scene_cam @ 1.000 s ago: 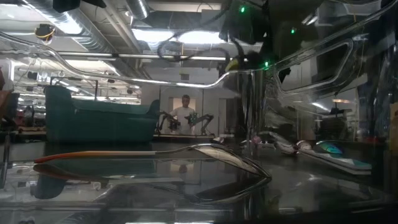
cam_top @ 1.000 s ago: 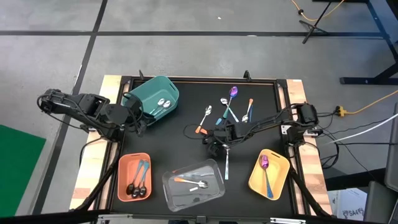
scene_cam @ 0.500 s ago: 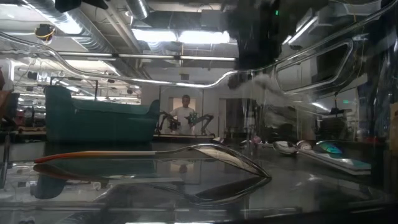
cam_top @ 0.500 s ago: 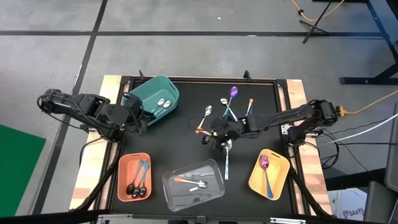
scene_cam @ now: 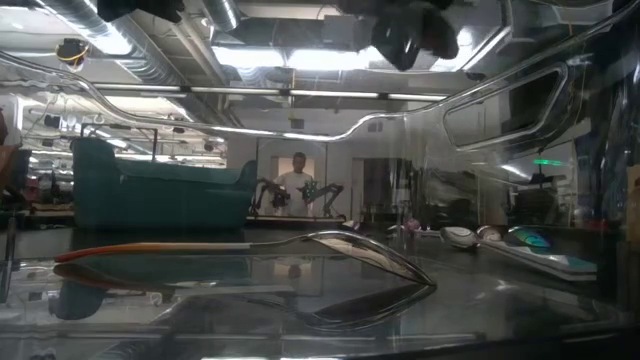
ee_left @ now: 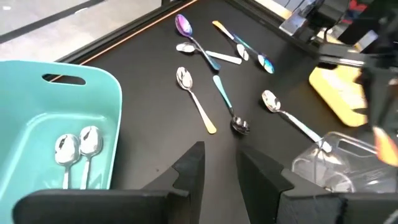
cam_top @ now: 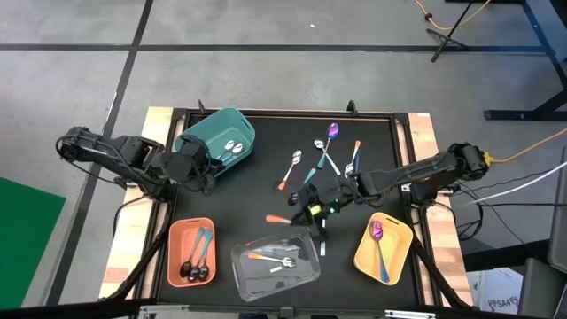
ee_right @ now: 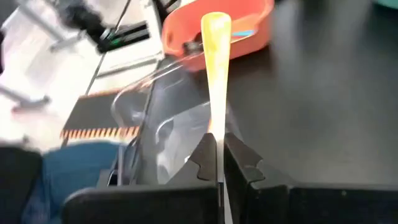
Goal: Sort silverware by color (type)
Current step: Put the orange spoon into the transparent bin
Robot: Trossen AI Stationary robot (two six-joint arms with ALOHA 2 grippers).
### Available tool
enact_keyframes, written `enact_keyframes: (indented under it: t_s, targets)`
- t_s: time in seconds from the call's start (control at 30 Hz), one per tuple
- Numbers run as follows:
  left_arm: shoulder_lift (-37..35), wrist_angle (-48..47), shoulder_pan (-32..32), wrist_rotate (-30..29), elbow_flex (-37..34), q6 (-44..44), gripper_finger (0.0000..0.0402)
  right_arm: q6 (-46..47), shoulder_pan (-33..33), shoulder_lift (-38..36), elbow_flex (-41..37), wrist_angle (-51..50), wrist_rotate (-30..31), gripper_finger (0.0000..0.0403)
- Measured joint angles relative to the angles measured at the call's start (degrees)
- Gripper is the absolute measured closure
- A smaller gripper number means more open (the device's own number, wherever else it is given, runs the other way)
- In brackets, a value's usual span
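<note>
Your right pincer [ee_right: 219, 163], clamped on an orange-handled spoon [ee_right: 215, 68], hangs beside the clear bin [cam_top: 275, 263]; four bins hold some spoons, several spoons [cam_top: 324, 155] remain on the surface's far middle; left pincer [ee_left: 217, 171] waits apart.

No legible text, label, brand, number or sign in any view, except printed letters on the white box at the high view's bottom right. Checked each surface in turn, no other carries readable markings.
</note>
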Motion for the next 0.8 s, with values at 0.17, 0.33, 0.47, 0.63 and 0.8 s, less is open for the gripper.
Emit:
enact_keyframes:
  t_s: [0.17,0.33,0.47,0.63,0.8]
  targets:
    - [1.50,0.32,0.00,0.01,0.00,0.02,0.0317,-3.28,4.96,0.70,0.02,1.74,1.11,0.0403]
    - [3.44,0.46,0.00,0.12,-0.02,0.02,0.0317,-5.20,8.60,3.30,0.02,7.93,1.96,0.0403]
    - [4.73,0.55,0.00,0.13,0.00,0.03,0.0317,-5.11,9.32,5.58,0.04,12.05,1.72,0.0403]
    - [5.94,0.03,-0.02,0.02,0.00,0.04,0.0317,-4.93,9.19,9.06,0.04,18.49,-2.84,0.0403]
    - [6.74,0.09,-0.02,-0.22,0.00,0.04,0.0317,0.38,8.38,11.92,0.04,19.45,-4.03,0.0403]
